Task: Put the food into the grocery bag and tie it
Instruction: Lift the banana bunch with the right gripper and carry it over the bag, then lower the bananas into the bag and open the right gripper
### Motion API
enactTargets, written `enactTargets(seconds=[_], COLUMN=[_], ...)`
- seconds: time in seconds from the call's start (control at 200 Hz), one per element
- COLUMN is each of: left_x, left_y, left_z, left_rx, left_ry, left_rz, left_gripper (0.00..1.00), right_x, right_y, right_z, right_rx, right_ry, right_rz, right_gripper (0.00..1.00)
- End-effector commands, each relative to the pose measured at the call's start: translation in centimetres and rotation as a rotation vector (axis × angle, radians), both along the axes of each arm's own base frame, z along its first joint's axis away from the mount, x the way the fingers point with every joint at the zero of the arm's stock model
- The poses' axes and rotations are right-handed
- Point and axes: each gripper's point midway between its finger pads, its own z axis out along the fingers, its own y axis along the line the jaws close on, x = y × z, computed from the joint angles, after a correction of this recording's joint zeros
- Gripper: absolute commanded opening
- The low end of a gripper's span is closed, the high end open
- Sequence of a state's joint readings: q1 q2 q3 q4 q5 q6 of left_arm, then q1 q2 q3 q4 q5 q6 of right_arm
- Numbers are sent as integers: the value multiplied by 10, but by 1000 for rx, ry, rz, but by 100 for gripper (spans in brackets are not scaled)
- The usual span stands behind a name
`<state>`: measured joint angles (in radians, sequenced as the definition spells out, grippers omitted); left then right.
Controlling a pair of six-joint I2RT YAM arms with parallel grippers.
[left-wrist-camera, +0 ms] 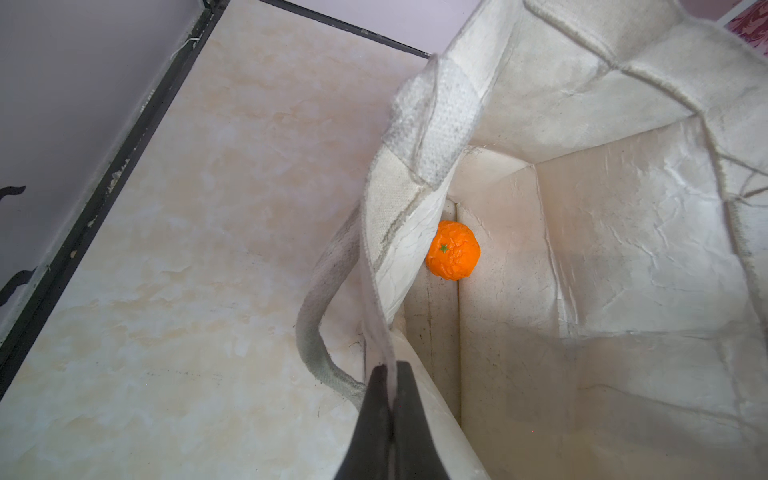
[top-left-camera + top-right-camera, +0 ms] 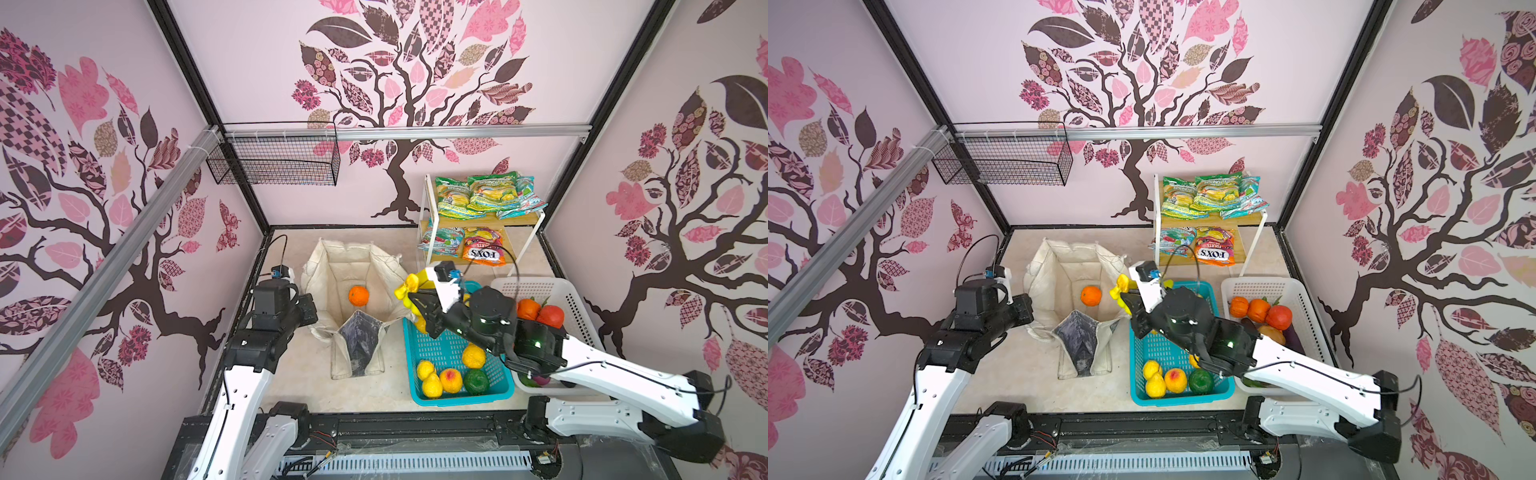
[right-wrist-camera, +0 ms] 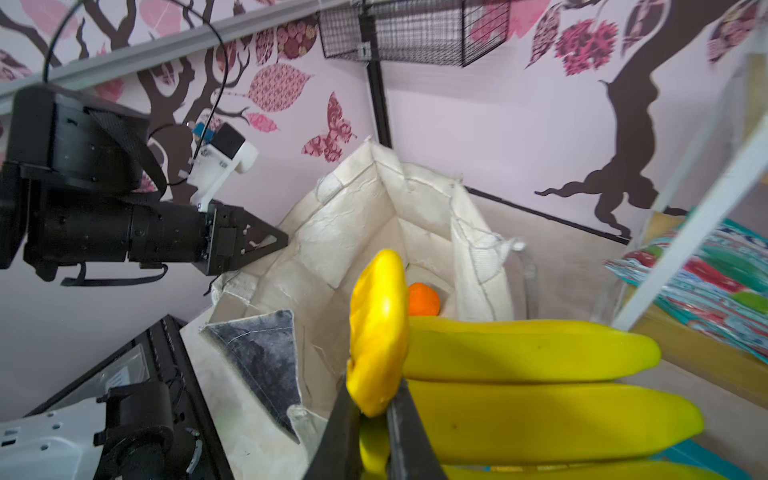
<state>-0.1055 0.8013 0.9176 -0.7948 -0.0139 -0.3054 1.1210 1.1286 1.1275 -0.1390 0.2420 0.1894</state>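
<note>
Top views, clock directions taken from the bag's centre.

- Grocery bag stands mid-counter, mouth wide open, cream lining showing. A dark grey marbled panel folds outward at 6 o'clock.
- One orange lies on the bag floor, alone, close to the 12 o'clock wall.
- Left pincer: jaws pressed together on the cream strap handle at the bag's 9 o'clock rim. The cloth runs straight into the closed tips, and that side of the rim is lifted.
- Right pincer: nearly closed, clamped on the stem end of the yellow banana bunch. The bunch hangs from it at the 3 o'clock rim, between the bag mouth and the far corner of the teal basket. In the right wrist view the bag's opening and the orange sit just beyond the bananas.
- The teal basket is on the counter at 4 o'clock, just beside the bag, with yellow, peach-coloured and green toy fruit at its near end.
- White basket, further out at 3 o'clock, touches the teal one and holds orange and red pieces. The right arm crosses over both.
- A small shelf at 1 o'clock against the back wall carries green and teal snack packets on top. An orange FOX'S packet sits on the lower tier.
</note>
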Motion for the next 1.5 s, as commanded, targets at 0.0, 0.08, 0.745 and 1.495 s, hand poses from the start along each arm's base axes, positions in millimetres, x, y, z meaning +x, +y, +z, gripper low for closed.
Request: enactTargets(seconds=[0.0, 0.08, 0.745, 1.495], left_x=[-3, -2, -4, -7], left_y=[-5, -7, -19, -27], left_z=[-6, -6, 8, 17], left_rx=[-7, -9, -49, -87], left_ry=[6, 7, -55, -94], left_rz=[-35, -44, -108, -146], left_gripper=[0, 0, 0, 0], right_x=[-8, -8, 16, 38], right_y=[44, 76, 172, 161], right_z=[4, 12, -113, -164], right_rx=[-41, 34, -111, -185], right_ry=[26, 48, 350, 473], right_rz=[154, 218, 283, 267], right_gripper=[8, 7, 8, 6])
